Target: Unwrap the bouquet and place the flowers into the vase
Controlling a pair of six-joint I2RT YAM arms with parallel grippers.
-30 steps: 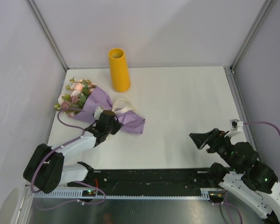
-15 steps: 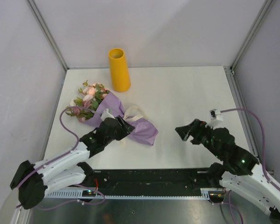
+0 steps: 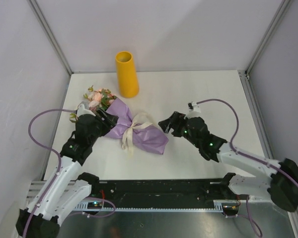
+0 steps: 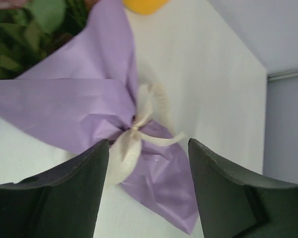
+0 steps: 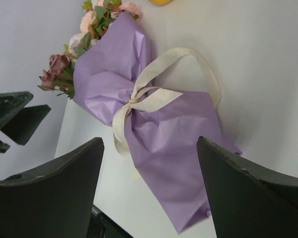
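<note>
Robot lab test cell: white table (image 3: 203, 104) boxed by plain grey panels (image 3: 169, 29), aluminium corner posts (image 3: 49, 35).

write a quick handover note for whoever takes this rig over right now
Grippers: left gripper open over the bouquet, holding nothing; right gripper open by its stem end, holding nothing.
Things: the bouquet lies on the table, left of centre; the vase stands upright behind it, no flowers in it.
Done: nothing yet; paper wrapped, ribbon bow tied.
Left: untie the ribbon bow, open the paper, put the flowers into the vase.
</note>
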